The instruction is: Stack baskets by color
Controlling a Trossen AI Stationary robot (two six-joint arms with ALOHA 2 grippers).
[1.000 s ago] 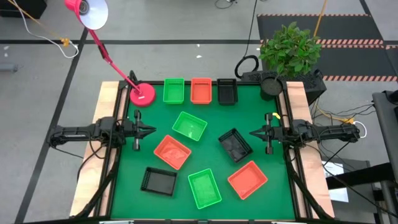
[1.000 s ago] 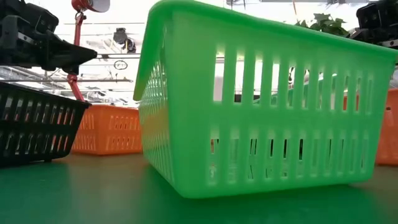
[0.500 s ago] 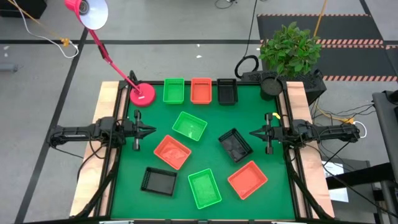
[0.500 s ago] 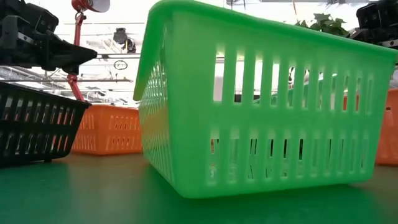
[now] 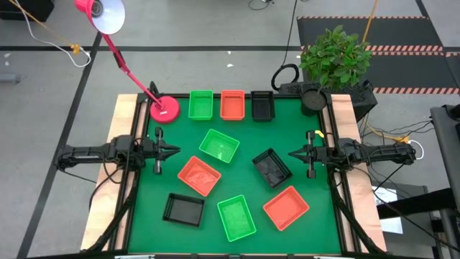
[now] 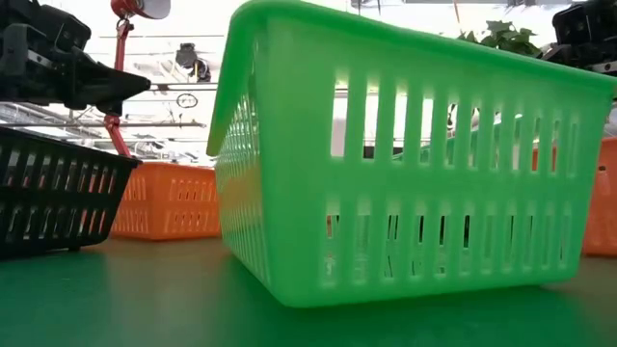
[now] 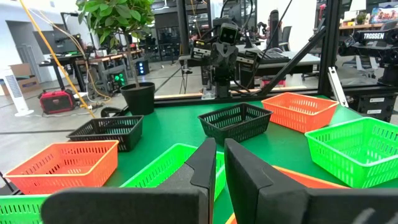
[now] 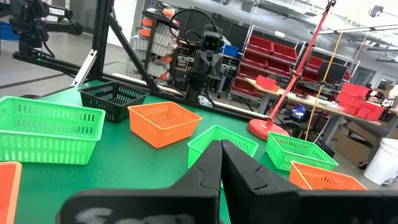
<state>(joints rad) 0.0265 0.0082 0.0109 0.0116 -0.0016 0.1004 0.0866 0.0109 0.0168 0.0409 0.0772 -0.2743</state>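
Observation:
Three baskets stand in a row at the table's far edge: green [image 5: 200, 106], orange-red [image 5: 232, 104], black [image 5: 262, 106]. Loose on the green mat lie a green basket [image 5: 219, 146], an orange-red one [image 5: 198, 175], a black one [image 5: 272, 167], and nearer the front edge a black [image 5: 182, 209], a green [image 5: 236, 217] and an orange-red basket [image 5: 286, 207]. My left gripper [image 5: 176, 151] hovers level at the table's left edge, shut but for a thin slit [image 7: 219, 146]. My right gripper [image 5: 291, 153] hovers level at the right edge, shut [image 8: 221, 146]. Neither holds anything.
A pink lamp base [image 5: 164, 109] stands at the far left corner, its stem slanting up to the lamp head [image 5: 100, 13]. A potted plant [image 5: 334, 57] and a black round object [image 5: 313, 97] are at the far right corner. Wooden strips [image 5: 121, 122] border the mat.

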